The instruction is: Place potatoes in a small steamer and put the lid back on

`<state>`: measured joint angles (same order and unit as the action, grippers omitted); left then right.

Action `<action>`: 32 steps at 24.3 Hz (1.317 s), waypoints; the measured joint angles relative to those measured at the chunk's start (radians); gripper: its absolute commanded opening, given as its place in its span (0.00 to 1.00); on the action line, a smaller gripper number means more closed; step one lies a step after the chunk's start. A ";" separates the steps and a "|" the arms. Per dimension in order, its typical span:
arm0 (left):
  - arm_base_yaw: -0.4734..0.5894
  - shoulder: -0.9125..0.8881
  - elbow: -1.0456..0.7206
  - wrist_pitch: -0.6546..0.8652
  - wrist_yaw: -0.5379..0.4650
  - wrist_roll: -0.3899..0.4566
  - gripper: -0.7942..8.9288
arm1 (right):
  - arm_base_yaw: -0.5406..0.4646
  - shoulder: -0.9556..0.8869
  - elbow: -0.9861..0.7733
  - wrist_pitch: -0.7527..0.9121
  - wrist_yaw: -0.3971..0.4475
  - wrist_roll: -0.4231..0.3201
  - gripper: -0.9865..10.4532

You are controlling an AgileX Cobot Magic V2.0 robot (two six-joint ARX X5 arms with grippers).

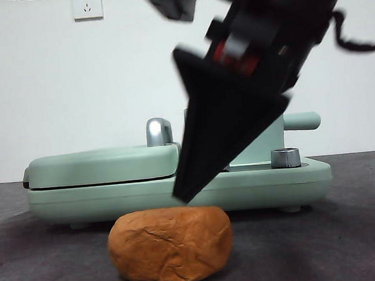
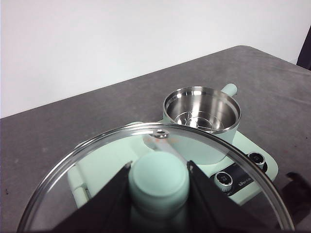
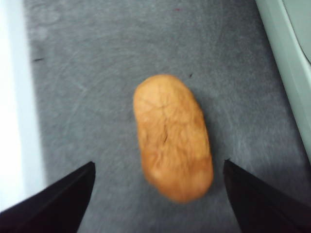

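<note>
The potato (image 1: pixel 170 246), an orange-brown wrinkled lump, lies on the dark table in front of the appliance. My right gripper (image 1: pixel 185 192) comes down from the upper right and hangs just above it. In the right wrist view its jaws stand open on either side of the potato (image 3: pixel 172 136), not touching it. The small steamer (image 2: pixel 201 116) stands open on the appliance, its steel inside bare; in the front view only its handle (image 1: pixel 302 121) and part of its body show past the arm. My left gripper (image 2: pixel 159 167) is shut on the mint-green knob of the lid (image 2: pixel 97 160), held in the air short of the steamer.
The mint-green appliance base (image 1: pixel 263 183) spans the table behind the potato. Its flat griddle cover (image 1: pixel 104 164) with a chrome handle (image 1: pixel 158 131) is on the left. A steel dial (image 1: pixel 285 157) sits on the right, below the steamer.
</note>
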<state>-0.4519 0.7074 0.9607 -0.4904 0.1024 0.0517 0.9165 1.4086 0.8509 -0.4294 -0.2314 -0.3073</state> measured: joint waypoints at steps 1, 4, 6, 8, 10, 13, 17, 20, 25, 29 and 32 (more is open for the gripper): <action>0.000 0.000 0.000 0.000 0.000 0.000 0.10 | 0.002 0.014 0.000 0.017 0.000 0.000 0.45; 0.000 0.000 0.000 0.000 0.000 0.000 0.10 | 0.012 0.059 0.000 0.061 0.001 0.000 0.45; 0.000 0.000 0.000 0.000 0.000 0.000 0.10 | 0.017 0.090 0.000 0.081 0.016 0.000 0.45; 0.000 0.000 0.000 0.000 0.000 0.000 0.10 | 0.025 0.131 0.000 0.088 0.048 0.000 0.44; 0.000 0.000 0.000 0.000 0.000 0.000 0.10 | 0.030 0.153 0.000 0.089 0.050 0.001 0.31; 0.000 0.000 0.000 0.000 0.000 0.000 0.10 | 0.034 0.154 0.000 0.090 0.061 0.002 0.26; 0.000 0.000 0.000 0.000 0.000 0.000 0.10 | 0.037 0.066 0.000 0.042 0.105 0.029 0.26; 0.000 0.000 0.000 0.001 0.000 0.000 0.10 | 0.015 -0.091 0.019 -0.066 0.147 0.101 0.26; 0.000 0.000 0.000 0.009 0.000 0.000 0.10 | -0.120 -0.176 0.269 -0.388 0.171 0.221 0.26; 0.000 0.000 0.000 0.008 0.000 0.000 0.10 | -0.246 -0.105 0.518 -0.509 0.179 0.235 0.26; 0.000 0.000 0.000 0.008 0.000 0.000 0.10 | -0.317 -0.031 0.648 -0.558 0.179 0.235 0.27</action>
<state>-0.4519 0.7074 0.9607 -0.4824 0.1020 0.0513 0.5995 1.3781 1.4990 -0.9874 -0.0528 -0.0727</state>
